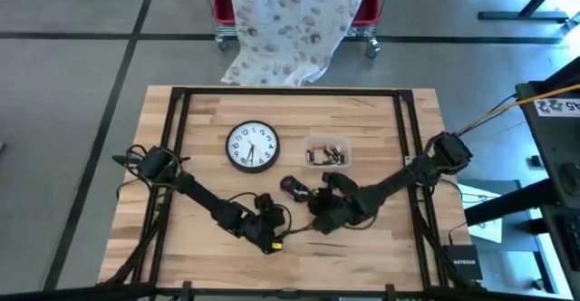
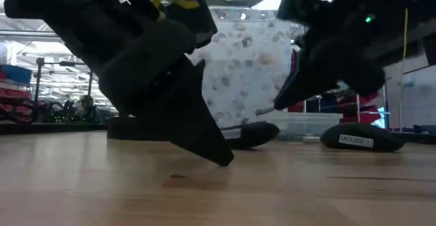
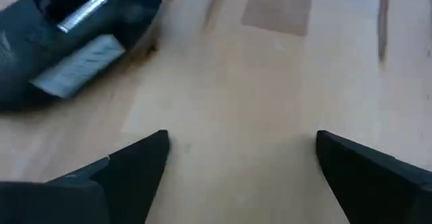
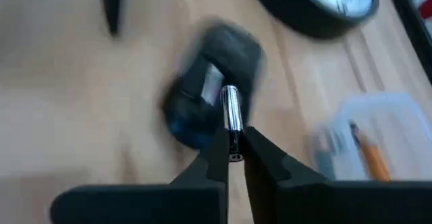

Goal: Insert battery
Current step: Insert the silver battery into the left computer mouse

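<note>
Pinching a silver battery [image 4: 230,116] between its fingertips, the right end effector [image 4: 233,158] is hovering just above the upturned mouse [image 4: 209,82] near the bench [image 1: 381,129] centre. At the mouse's seven o'clock, the left end effector [image 3: 239,163] is waiting with fingers spread. At eleven o'clock, a wall clock [image 1: 252,147] is lying; at one o'clock, a clear battery box [image 1: 327,151].

A lab or warehouse-like workroom: grey concrete floor [image 1: 82,65], red storage bins [image 1: 370,6] on a wheeled rack, bright ceiling lights [image 2: 41,32].
</note>
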Controlling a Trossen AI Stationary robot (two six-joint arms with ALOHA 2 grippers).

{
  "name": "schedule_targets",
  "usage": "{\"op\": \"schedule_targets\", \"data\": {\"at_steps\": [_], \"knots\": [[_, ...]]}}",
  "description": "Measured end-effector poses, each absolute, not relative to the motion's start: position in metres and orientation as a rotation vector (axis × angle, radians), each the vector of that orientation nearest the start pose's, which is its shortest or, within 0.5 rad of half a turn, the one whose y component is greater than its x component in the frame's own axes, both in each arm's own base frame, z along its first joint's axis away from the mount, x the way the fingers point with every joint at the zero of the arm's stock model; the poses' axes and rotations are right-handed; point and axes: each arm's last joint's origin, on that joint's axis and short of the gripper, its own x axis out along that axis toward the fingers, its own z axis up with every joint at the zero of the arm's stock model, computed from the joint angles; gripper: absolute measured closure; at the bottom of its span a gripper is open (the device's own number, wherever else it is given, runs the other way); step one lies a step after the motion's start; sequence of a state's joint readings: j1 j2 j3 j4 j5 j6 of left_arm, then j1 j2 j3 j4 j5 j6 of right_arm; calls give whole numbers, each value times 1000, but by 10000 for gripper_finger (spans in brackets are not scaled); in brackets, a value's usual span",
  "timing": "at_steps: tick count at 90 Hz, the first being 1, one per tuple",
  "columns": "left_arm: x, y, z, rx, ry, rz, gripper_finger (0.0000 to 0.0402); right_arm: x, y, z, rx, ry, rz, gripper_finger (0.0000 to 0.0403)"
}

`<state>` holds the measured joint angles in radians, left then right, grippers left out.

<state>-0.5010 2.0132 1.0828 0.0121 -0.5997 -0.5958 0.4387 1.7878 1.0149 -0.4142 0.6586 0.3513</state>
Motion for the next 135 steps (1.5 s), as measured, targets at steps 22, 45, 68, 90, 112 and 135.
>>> {"op": "schedule_targets", "data": {"at_steps": [22,45,68,90,112,135], "knots": [[339,-164,107,-97,745,397,47,302,110,147,-301,1015,-419,401],[328,-165,108,-49,797,439,47,309,117,153,-224,989,-358,401],[337,-152,109,-10,804,417,47,324,115,160,-58,930,-323,401],[338,-149,114,26,793,416,47,331,102,157,-26,937,-318,402],[334,-141,124,94,775,498,47,337,97,156,-36,943,-254,402],[340,-135,126,76,757,496,47,342,87,151,-95,981,-171,402]]}}
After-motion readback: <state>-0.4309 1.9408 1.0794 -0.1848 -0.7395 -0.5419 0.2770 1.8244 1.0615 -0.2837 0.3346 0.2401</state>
